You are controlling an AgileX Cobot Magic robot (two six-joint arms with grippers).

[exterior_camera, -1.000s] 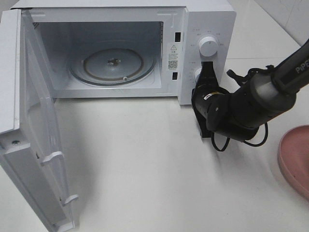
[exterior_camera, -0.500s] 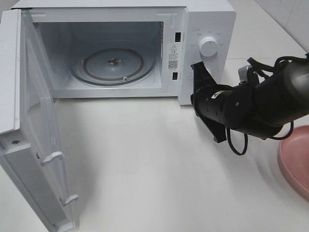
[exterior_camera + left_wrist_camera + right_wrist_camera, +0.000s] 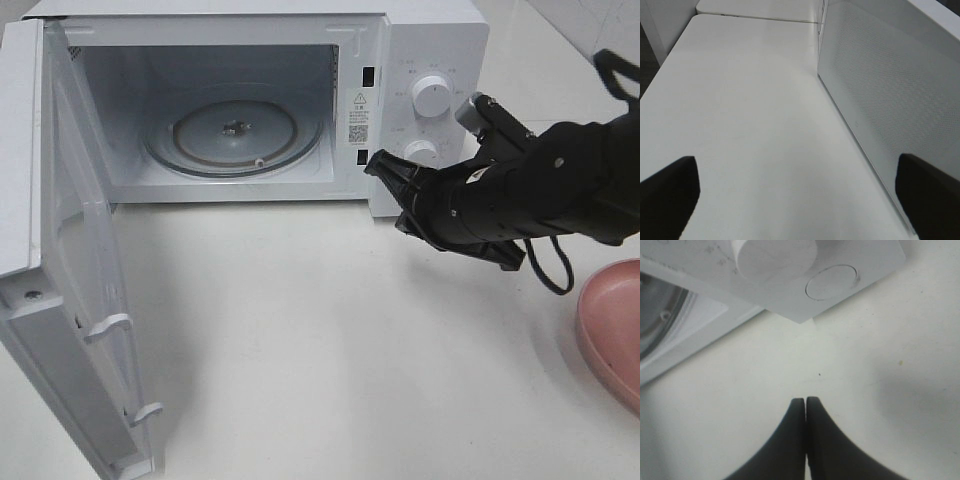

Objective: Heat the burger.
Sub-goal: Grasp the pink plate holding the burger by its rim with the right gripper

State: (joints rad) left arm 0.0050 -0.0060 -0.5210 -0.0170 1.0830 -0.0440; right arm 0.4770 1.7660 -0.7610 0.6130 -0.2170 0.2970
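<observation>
White microwave [image 3: 430, 50] gapes empty at upper left while the right hand [image 3: 376, 168], pinched shut on nothing, hovers mid-frame near its dials [image 3: 431, 95]; burger out of shot, fetching it apparently next.

Kitchen-type spot, far as I see: white microwave [image 3: 430, 40], door hanging open, plain white counter [image 3: 320, 340], pink plate [image 3: 612, 320], tiled wall [image 3: 590, 30] in corner.

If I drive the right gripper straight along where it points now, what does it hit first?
Probably the table top in front of the microwave: the right gripper, shut, points there from close by. Depth is unclear; the microwave could come first.
</observation>
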